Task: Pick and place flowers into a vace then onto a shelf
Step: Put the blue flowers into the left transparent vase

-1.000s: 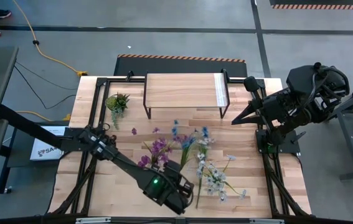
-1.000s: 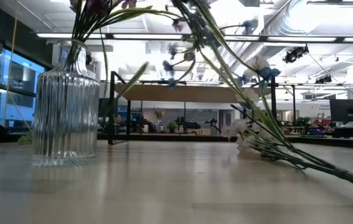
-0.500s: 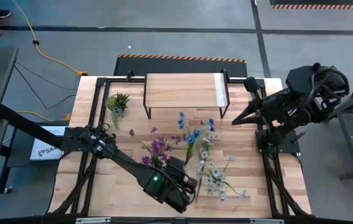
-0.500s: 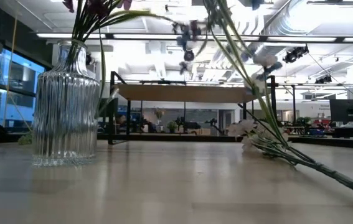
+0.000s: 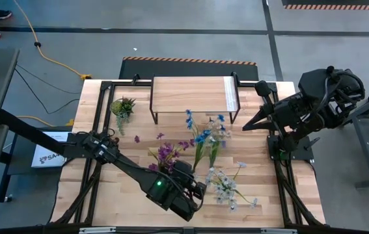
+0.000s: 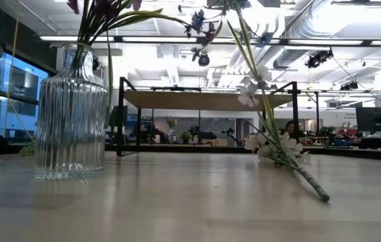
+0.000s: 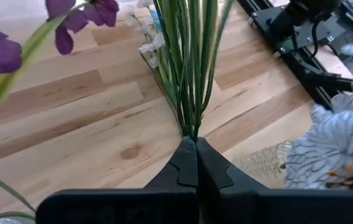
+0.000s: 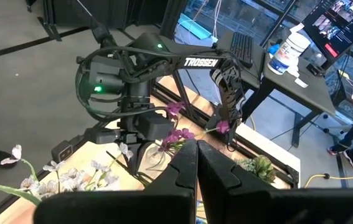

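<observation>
Above light plank desk (image 5: 256,162): left hand (image 7: 192,140) clamps blue-flowered green-stemmed spray (image 5: 204,135), lifted; we next steer stems into ribbed glass vase (image 6: 70,114). Right hand (image 8: 196,148) closed, parked.

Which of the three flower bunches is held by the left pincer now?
The blue flowers: the left pincer is shut on their green stems. The purple flowers stand in the vase; the white flowers lie on the table.

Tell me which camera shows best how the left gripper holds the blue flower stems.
The left wrist view: the left gripper is shut on the green stems. The high view doesn't show the grip clearly; the low view misses the gripper.
</observation>
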`<state>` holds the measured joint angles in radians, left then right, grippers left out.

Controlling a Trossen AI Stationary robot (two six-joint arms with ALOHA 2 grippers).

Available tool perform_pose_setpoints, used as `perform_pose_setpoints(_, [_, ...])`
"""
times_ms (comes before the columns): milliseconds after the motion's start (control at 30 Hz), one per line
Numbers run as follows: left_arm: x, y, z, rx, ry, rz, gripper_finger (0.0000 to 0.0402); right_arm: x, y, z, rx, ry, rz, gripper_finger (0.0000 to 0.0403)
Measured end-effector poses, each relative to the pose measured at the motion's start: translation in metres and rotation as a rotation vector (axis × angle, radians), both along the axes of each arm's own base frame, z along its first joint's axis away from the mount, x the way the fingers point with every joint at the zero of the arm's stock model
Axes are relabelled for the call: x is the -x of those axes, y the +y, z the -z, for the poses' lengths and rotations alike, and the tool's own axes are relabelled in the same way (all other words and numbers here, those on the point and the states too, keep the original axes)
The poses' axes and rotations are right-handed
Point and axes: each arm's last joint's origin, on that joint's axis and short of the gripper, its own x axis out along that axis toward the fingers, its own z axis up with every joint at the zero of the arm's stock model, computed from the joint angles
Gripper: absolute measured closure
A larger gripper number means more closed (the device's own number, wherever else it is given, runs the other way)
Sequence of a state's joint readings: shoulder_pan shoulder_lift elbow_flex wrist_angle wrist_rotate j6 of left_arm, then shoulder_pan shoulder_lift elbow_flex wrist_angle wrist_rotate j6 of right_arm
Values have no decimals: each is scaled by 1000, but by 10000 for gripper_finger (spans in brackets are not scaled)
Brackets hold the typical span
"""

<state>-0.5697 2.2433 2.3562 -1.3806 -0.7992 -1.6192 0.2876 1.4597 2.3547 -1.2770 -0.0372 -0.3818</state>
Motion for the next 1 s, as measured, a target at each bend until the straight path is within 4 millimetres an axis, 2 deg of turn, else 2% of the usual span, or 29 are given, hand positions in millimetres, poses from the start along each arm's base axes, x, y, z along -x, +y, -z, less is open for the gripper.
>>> perform_pose_setpoints(233, [-2,-1,-1,-59,-19,25,379,0,0,0,4,-1,-2,402])
perform_pose_setpoints(667, [6,7,-23,-129,-53,41,379,0,0,1,7,12,-1,403])
perform_pose_setpoints(1000, [6,8,-26,-183,-72,36,379,0,0,1,7,12,-1,402])
